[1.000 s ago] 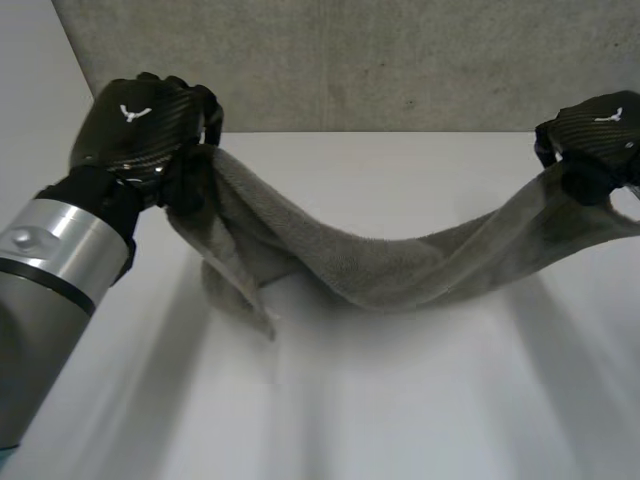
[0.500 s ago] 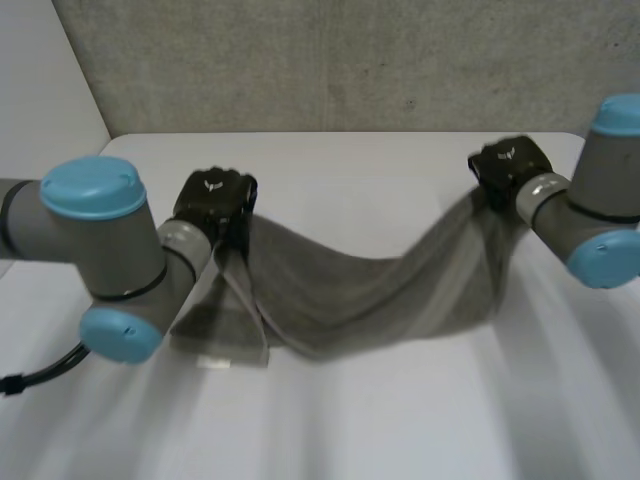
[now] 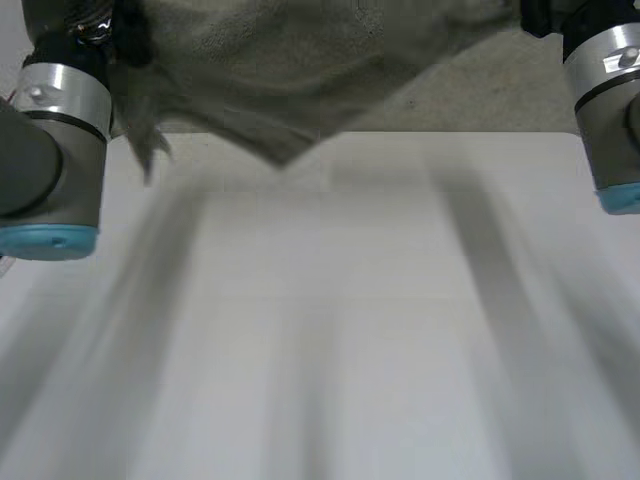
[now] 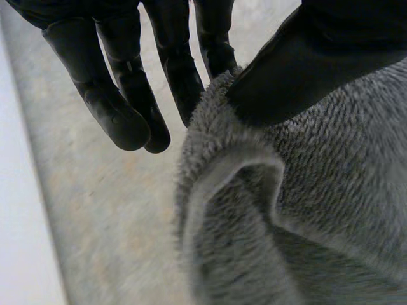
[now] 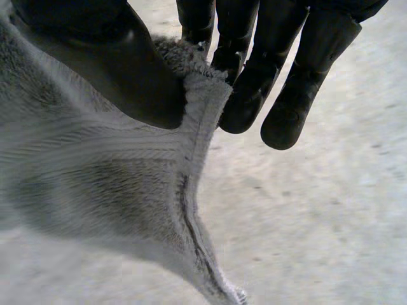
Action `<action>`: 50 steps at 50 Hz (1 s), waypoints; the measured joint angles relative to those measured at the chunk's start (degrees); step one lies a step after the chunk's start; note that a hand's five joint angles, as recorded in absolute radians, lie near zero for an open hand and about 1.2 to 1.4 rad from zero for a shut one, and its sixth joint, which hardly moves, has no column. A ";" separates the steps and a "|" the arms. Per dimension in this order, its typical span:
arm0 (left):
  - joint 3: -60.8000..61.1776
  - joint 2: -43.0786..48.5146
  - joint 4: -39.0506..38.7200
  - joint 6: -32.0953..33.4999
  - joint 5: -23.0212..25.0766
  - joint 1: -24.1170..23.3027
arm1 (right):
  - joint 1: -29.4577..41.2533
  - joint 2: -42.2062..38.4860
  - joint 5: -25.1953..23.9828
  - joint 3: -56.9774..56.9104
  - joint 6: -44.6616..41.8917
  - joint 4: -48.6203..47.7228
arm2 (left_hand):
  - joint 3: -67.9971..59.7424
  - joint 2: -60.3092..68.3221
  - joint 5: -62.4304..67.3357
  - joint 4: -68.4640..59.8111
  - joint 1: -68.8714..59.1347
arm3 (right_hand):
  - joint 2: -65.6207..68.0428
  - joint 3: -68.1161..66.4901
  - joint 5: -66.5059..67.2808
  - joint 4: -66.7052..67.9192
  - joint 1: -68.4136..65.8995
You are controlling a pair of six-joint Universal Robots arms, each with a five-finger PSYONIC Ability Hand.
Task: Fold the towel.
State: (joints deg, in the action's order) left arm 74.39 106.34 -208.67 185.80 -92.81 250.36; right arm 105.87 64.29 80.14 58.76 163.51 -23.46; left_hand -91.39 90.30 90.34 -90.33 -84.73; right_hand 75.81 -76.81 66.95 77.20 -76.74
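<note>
My left robot hand (image 4: 305, 57) and right robot hand (image 5: 108, 57) each pinch one end of the towel (image 3: 290, 60). It now hangs at the top of the frame, off the surface (image 3: 330, 330), higher than before.

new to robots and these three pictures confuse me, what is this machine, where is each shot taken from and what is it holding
This is a two-armed robot at a white table. Each arm ends in a black robot hand.

The wide picture comes from a camera between and behind the arms, looking down. The left arm and right arm stand at its sides. A grey towel is stretched between them, held up above the table.

The other two pictures come from cameras on the wrists, each looking along its own palm. In one, the left robot hand pinches a bunched edge of the towel between thumb and fingers. In the other, the right robot hand pinches the towel's hemmed edge the same way.
</note>
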 measured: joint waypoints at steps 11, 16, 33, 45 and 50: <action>3.61 5.36 12.26 0.22 9.69 -0.59 | 0.10 -4.24 -5.70 4.10 -12.92 19.46 | 0.00 0.00 0.00 0.00 0.00 | 0.00 0.00 0.00 0.00 -0.04; 7.77 8.18 13.82 1.50 9.73 -0.94 | 0.14 -6.21 -5.23 9.32 -18.38 20.17 | 0.01 0.00 0.00 0.00 0.00 | 0.00 0.00 0.00 0.00 -0.05; 25.41 4.25 13.95 14.23 9.76 -1.07 | -3.08 -3.29 -5.79 22.67 -25.31 28.58 | 0.05 0.00 0.00 0.00 0.00 | -0.04 0.00 0.00 0.00 -0.05; 31.17 -7.41 14.05 13.72 9.70 -0.75 | -9.53 9.30 -10.02 29.40 -26.62 32.46 | 0.05 0.00 0.00 0.00 0.00 | -0.04 0.00 0.00 0.00 -0.05; 31.98 -14.85 13.97 13.10 9.56 -0.54 | -11.36 16.68 -11.34 28.83 -26.24 34.71 | 0.05 0.00 0.00 0.00 0.00 | -0.04 0.00 0.00 0.00 -0.06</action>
State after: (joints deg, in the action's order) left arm 106.37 91.50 -194.70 198.90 -83.25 249.83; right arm 94.51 80.98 68.79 87.59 137.27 11.25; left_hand -91.33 90.30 90.34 -90.33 -84.73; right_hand 75.77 -76.81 66.95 77.20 -76.80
